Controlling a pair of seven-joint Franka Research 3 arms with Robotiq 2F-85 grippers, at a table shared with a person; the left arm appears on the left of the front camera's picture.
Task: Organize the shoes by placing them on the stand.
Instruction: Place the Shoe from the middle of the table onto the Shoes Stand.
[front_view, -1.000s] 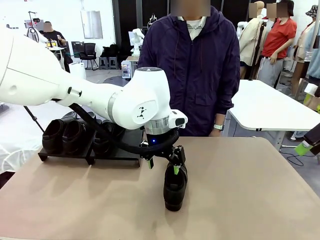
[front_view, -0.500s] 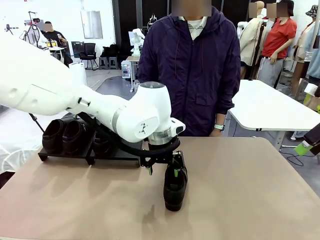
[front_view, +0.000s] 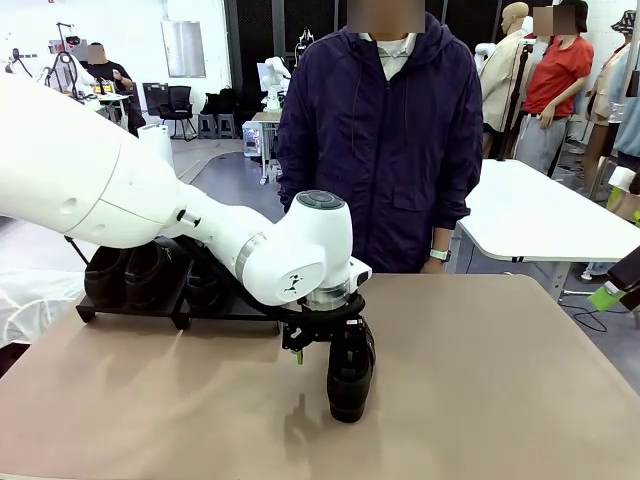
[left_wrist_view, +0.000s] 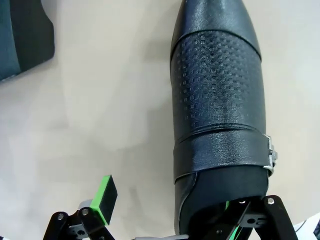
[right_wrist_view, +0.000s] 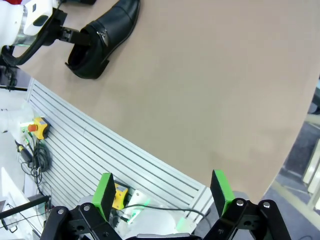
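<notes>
The left end effector (front_view: 325, 345) stands spread open at the loafer's (front_view: 350, 372) heel opening. It should lower until one finger is inside, then close firmly on the wall.

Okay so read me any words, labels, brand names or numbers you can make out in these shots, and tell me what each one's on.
No readable text.
left arm: a small dark emblem on the wrist joint, a mark and not letters.
shoe: embossed dots and a metal buckle, no brand.
table: plain, no print.
Background things: too small to read.
</notes>
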